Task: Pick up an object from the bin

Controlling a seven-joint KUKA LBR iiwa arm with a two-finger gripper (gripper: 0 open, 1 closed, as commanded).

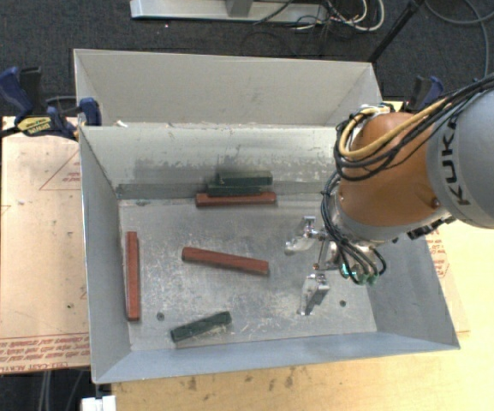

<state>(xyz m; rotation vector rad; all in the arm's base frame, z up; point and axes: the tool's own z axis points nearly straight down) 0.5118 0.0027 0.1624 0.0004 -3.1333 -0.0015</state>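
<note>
Orange-covered wrist hangs over the right of the bin. Gripper fingers seem spread apart, empty, near a red-brown bar

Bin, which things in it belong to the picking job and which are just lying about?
Job: open gripper, bin, middle red bar nearest it.
Lying about: back red bar, back green bar, left red bar, front green bar.
</note>
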